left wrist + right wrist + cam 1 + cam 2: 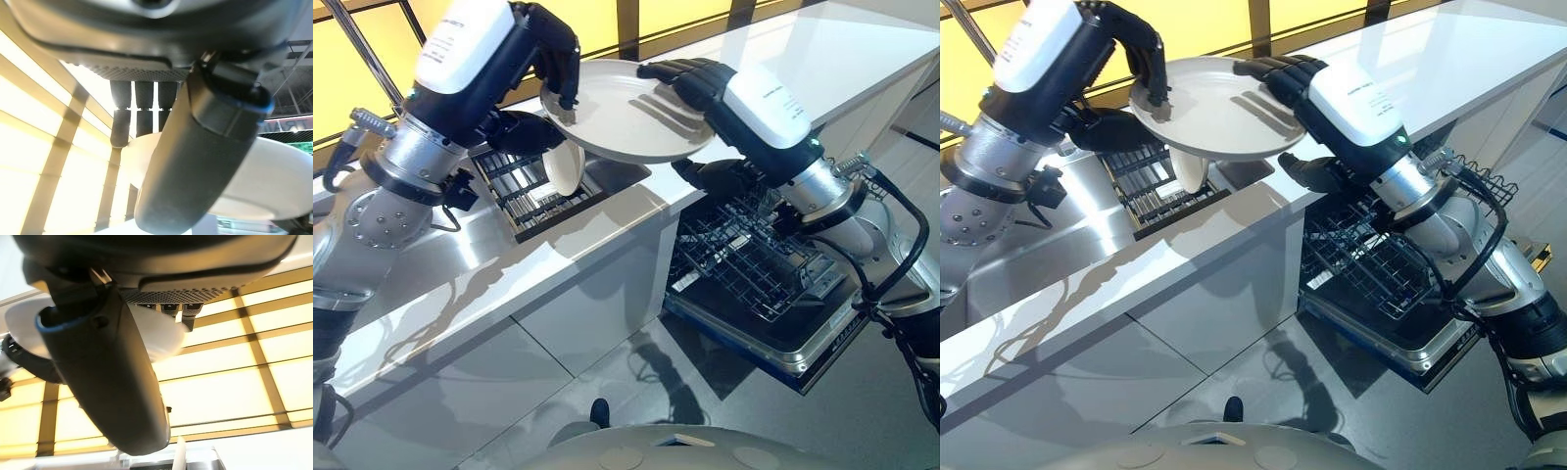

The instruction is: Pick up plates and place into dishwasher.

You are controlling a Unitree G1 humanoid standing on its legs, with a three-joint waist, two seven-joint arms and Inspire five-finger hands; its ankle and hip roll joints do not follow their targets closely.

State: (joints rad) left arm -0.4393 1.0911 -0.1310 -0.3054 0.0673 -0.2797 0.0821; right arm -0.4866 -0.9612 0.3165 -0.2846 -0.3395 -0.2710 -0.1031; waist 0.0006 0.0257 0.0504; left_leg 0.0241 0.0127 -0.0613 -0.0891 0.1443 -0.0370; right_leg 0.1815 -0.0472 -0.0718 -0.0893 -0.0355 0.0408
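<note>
A large white plate (617,117) hangs level above the counter's sink, held by my left hand alone. My left hand (553,49) grips its left rim, fingers curled over the top and thumb (195,161) beneath the plate (274,181). My right hand (690,78) reaches open around the right rim, fingers above and thumb (112,377) under the plate (161,333). A second white plate (566,168) stands on edge in the sink rack just below.
A dark drying rack (524,196) sits in the sink of the steel counter (607,235). To the right and lower, the dishwasher's door (803,348) lies open with its wire basket (754,259) pulled out. A metal tap pipe (367,49) rises at the far left.
</note>
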